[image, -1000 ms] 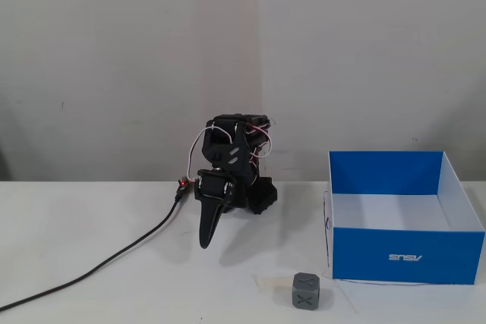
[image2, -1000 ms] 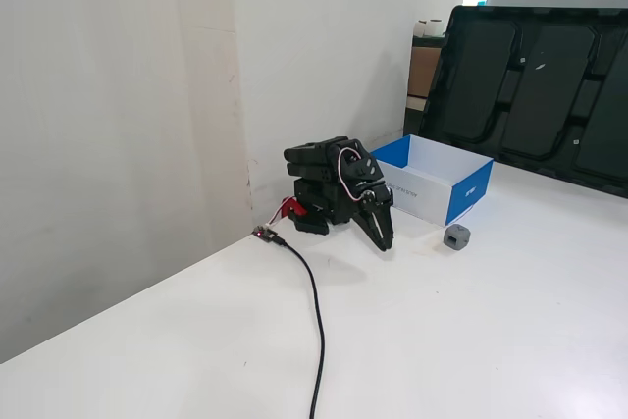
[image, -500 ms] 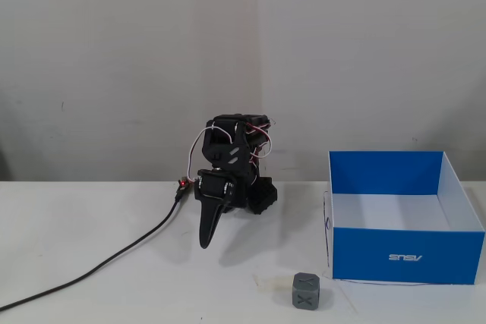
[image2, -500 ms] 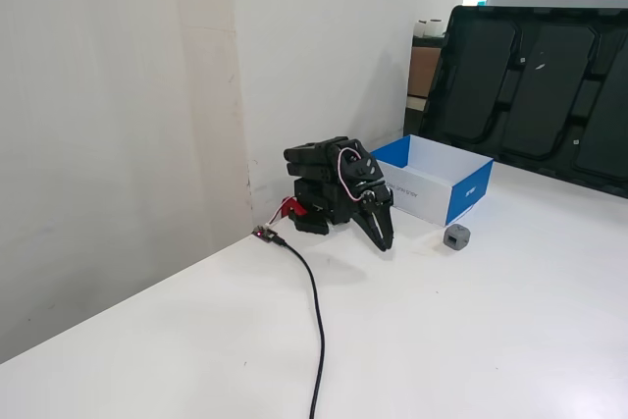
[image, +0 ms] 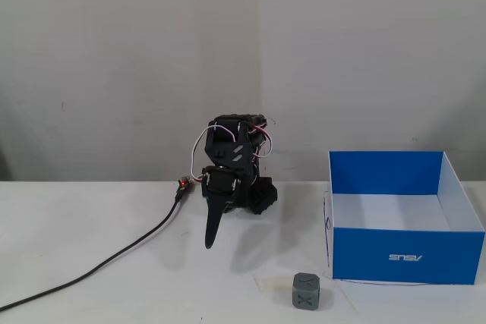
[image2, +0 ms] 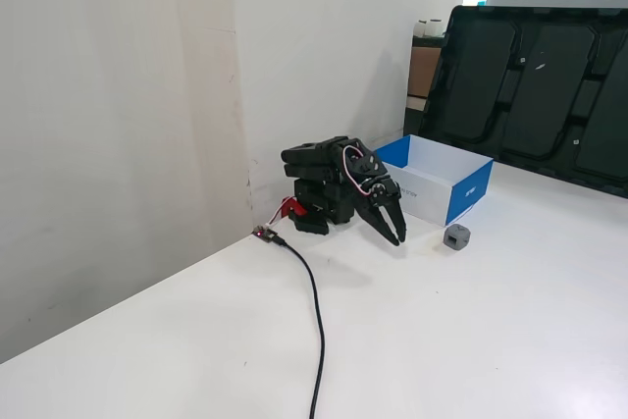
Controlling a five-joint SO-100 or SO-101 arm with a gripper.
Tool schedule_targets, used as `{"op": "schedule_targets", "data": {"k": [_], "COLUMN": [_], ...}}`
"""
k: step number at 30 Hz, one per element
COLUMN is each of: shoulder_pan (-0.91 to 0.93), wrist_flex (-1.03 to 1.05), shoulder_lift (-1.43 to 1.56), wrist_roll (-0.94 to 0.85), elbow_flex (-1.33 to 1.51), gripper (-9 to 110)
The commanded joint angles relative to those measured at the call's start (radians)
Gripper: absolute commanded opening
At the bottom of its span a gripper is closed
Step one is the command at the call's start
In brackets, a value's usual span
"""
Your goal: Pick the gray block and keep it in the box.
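Above white table (image: pixel 91 225), gripper (image2: pixel 394 233) points down, fingers closed, holding nothing, touching nothing. Gray block (image: pixel 306 291) on table near front of blue box (image: pixel 406 254).

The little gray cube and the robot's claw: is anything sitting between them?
No. In both fixed views only bare white table separates the gripper from the gray block; the box stands off to the side.

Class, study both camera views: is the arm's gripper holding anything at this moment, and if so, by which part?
Nothing is held. The gripper hangs empty above the table, fingers closed. The gray block sits untouched on the table beside the box.
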Motion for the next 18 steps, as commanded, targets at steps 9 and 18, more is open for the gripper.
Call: {"op": "schedule_targets", "data": {"k": [9,18], "shoulder_pan": [-0.166,-0.250], "wrist_flex": [0.015,-0.046], "shoulder_lift": [0.110,-0.060], "wrist_roll": [-0.133,-0.137], "elbow_flex": [-0.011,-0.095], "gripper": [0,0]}}
